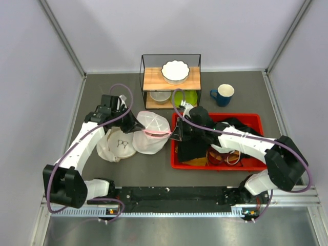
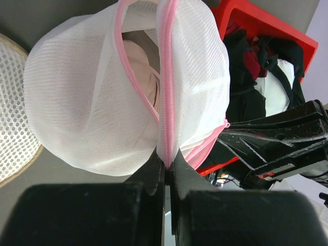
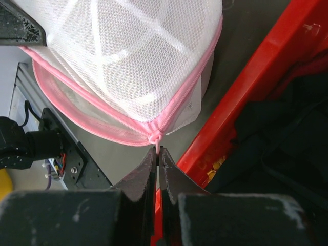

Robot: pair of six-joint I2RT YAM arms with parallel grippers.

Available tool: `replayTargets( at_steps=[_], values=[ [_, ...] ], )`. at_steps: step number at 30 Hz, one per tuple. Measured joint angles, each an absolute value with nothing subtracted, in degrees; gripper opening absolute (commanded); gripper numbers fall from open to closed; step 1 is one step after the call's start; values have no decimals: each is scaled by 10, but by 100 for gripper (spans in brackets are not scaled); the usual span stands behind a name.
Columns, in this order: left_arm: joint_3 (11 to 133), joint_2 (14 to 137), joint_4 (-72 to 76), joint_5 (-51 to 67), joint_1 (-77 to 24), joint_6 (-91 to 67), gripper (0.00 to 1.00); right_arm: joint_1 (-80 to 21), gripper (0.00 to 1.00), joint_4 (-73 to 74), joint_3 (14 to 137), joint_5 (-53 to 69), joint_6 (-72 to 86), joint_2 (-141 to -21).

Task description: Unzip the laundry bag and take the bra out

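Left pincer (image 2: 165, 163): clenched on the laundry bag (image 2: 92, 102) rim, apparently anchoring it for unzipping.
Right pincer (image 3: 158, 154): clamped on the zipper pull (image 3: 155, 139); this is shown best by its own wrist view.
Laundry bag: stretched between both pincers, beside the red tray (image 1: 205, 167).
Bra (image 2: 143, 72): inside the bag, glimpsed only through the left-wrist gap.

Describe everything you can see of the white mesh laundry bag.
The laundry bag is a domed pouch of white translucent mesh with a pink zipper band. The zipper is partly open, showing the pink bra inside. The left pincer pinches the band; the right pincer pinches the zipper pull. It lies between them, beside the red bin.
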State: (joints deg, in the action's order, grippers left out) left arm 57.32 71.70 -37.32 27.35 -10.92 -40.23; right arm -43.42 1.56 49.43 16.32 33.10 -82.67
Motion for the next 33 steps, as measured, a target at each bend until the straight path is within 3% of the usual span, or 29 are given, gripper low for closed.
replayTargets(
  at_steps=[6,10,11,12,14,18,26,28,33],
  values=[
    [588,722,-376,270,-96,-396,0,-434,0,11,511,182,332,-834],
    [652,776,-382,258,-113,-388,26,-441,0,7,519,184,355,-849],
    [667,786,-382,252,-119,-387,41,-445,0,8,519,184,363,-852],
    [677,792,-382,247,-123,-385,45,-449,0,9,519,185,369,-853],
    [700,797,-384,239,-126,-384,62,-460,0,5,519,185,385,-856],
    [722,776,-396,215,-129,-382,81,-468,0,-11,519,187,415,-857],
    [680,614,-448,146,-179,-437,83,-468,0,-22,519,188,438,-858],
    [644,581,-445,136,-196,-462,79,-468,0,-23,519,190,438,-860],
    [567,591,-425,134,-215,-503,75,-468,0,-23,519,194,438,-868]
  ],
)
